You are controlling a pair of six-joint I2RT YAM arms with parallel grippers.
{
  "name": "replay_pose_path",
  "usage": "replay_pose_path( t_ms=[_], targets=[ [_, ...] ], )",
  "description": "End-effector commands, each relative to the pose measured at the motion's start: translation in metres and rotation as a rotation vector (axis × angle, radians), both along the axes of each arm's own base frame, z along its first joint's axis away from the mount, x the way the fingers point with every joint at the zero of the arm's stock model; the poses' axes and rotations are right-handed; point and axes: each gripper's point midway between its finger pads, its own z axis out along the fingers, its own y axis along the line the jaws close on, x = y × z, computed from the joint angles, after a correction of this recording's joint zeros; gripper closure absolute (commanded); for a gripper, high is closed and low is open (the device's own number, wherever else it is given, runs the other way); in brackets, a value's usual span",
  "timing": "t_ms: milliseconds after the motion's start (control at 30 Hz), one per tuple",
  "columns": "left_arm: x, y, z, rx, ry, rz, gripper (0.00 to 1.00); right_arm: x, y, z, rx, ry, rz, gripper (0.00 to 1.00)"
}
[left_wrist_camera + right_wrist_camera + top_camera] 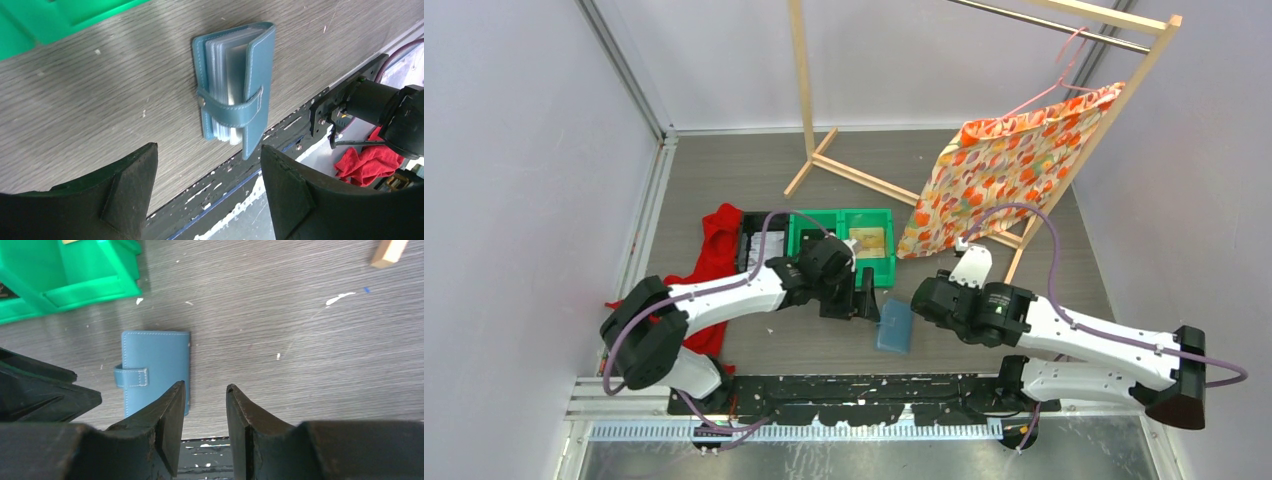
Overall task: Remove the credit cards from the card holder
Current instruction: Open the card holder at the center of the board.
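Note:
The slate-blue card holder (894,326) lies flat on the wooden table near its front edge, folded shut with its tab snapped across. In the left wrist view the card holder (235,85) shows a stack of pale inner pockets (227,70) at its open side; no credit card shows apart from them. My left gripper (869,300) is open and empty, just left of the holder, which lies beyond its tips (208,146). My right gripper (921,298) is open and empty, just right of the holder (155,360), hovering by its right edge (205,385).
Green bins (844,240) stand just behind the holder, with a black bin (754,245) and a red cloth (719,240) to their left. A wooden rack (844,170) with a hanging orange-patterned cloth (1004,170) stands behind right. The black front rail (844,385) runs close below the holder.

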Motion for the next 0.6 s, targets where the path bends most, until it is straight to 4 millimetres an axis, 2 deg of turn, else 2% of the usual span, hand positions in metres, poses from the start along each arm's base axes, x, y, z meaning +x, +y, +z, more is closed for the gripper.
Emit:
replay_pose_path(
  t_ms=[0, 200, 400, 567],
  targets=[
    [0.010, -0.043, 0.020, -0.130, -0.031, -0.047, 0.25, 0.007, -0.027, 0.019, -0.035, -0.074, -0.083, 0.59],
    [-0.006, -0.079, 0.020, -0.182, -0.002, -0.145, 0.31, 0.003, -0.044, 0.025, -0.017, -0.089, -0.122, 0.58],
    [-0.024, -0.115, 0.043, -0.245, -0.039, -0.262, 0.32, -0.006, -0.065, 0.028, 0.011, -0.092, -0.174, 0.58],
    [-0.037, -0.139, 0.051, -0.299, -0.026, -0.347, 0.30, -0.008, -0.077, 0.034, 0.041, -0.110, -0.208, 0.58]
  ],
)
